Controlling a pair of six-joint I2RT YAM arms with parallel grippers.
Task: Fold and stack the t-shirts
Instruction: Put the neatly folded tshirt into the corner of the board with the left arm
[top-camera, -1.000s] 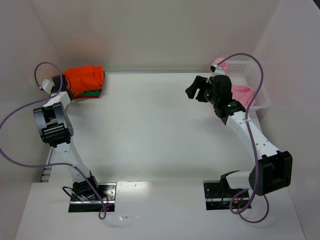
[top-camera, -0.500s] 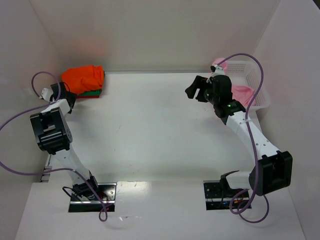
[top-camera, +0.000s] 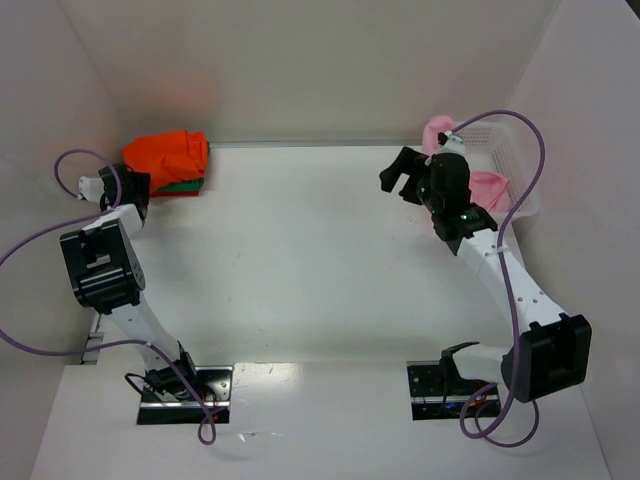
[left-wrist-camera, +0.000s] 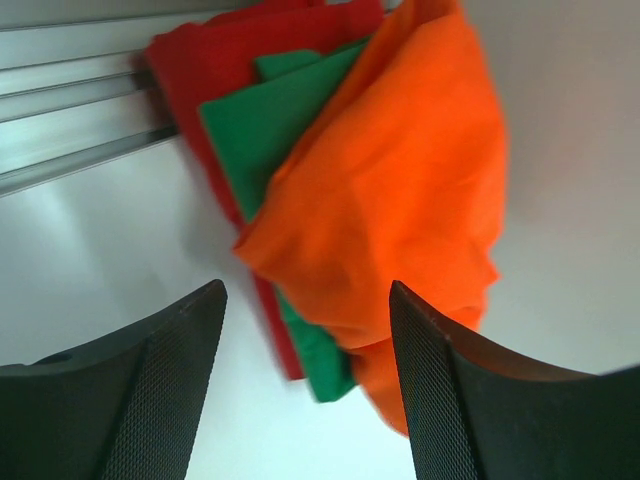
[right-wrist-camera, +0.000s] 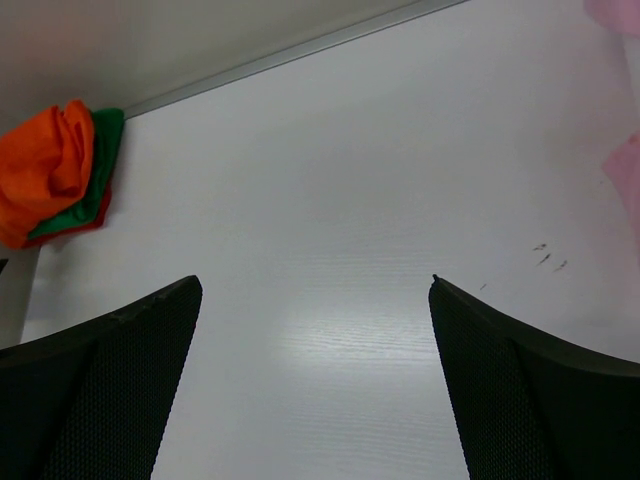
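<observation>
An orange t-shirt (top-camera: 168, 154) lies crumpled on top of a green t-shirt (top-camera: 186, 185) and a red t-shirt (top-camera: 168, 193) at the back left corner. The left wrist view shows the orange (left-wrist-camera: 400, 190), green (left-wrist-camera: 260, 130) and red (left-wrist-camera: 185, 70) layers. My left gripper (top-camera: 134, 187) is open and empty, just left of the stack. Pink t-shirts (top-camera: 487, 188) lie in the white basket (top-camera: 505, 140) at the back right. My right gripper (top-camera: 402, 176) is open and empty over the table, left of the basket.
White walls close the back and both sides. A metal rail (left-wrist-camera: 70, 150) runs along the table's back edge by the stack. Bare white tabletop (top-camera: 300, 250) lies between the arms. The stack shows far off in the right wrist view (right-wrist-camera: 60, 170).
My left arm has risen a little beside the stack, and the orange shirt stays on top. My right gripper has shifted slightly right and back, toward the basket.
</observation>
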